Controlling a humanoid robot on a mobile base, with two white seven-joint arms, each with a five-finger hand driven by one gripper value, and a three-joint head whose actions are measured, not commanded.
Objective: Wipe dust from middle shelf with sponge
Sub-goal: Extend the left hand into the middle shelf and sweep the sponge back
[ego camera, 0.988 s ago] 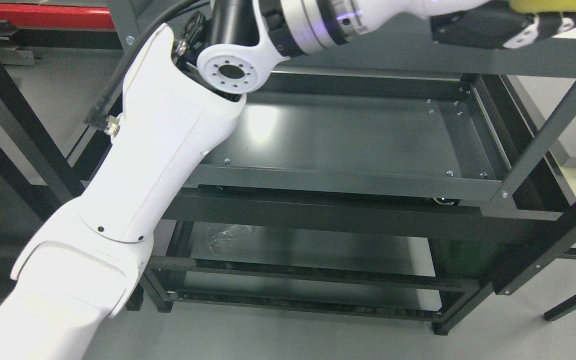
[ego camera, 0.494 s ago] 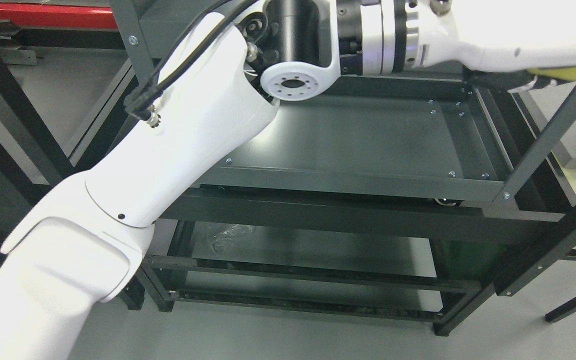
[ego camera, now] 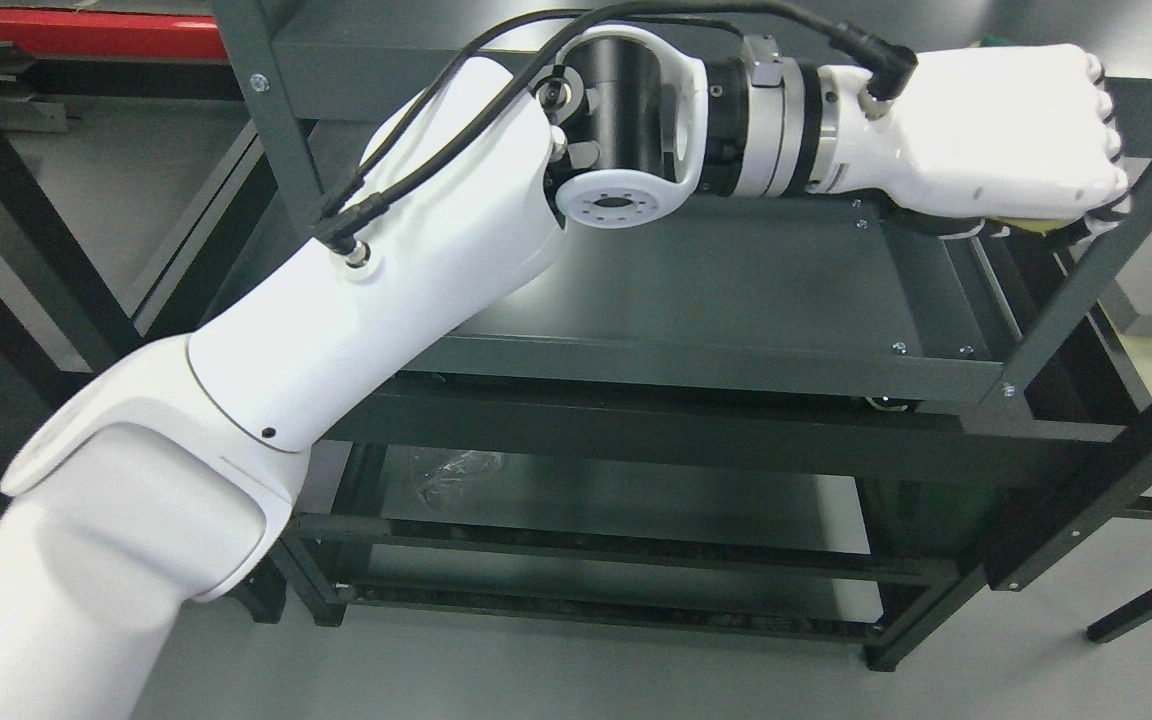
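Dark shelf (ego camera: 736,290): sponge (ego camera: 1041,227) under left robot hand (ego camera: 996,135).

The middle shelf (ego camera: 736,280) lies mostly bare: its dark deck is open from the centre out toward 5 o'clock, with room for a hand to sweep there. At 2 o'clock the left hand (ego camera: 1001,135) fills the far right corner, a sliver of yellow sponge (ego camera: 1041,226) showing under it, hard against the slanted upright post (ego camera: 1101,260) (little clearance on that side). The white forearm (ego camera: 386,270) crosses the shelf's 10 o'clock corner and blocks entry from the left. The front rail (ego camera: 696,365) forms a raised lip at 6 o'clock. The upper shelf edge (ego camera: 416,65) at 12 o'clock caps the space overhead.
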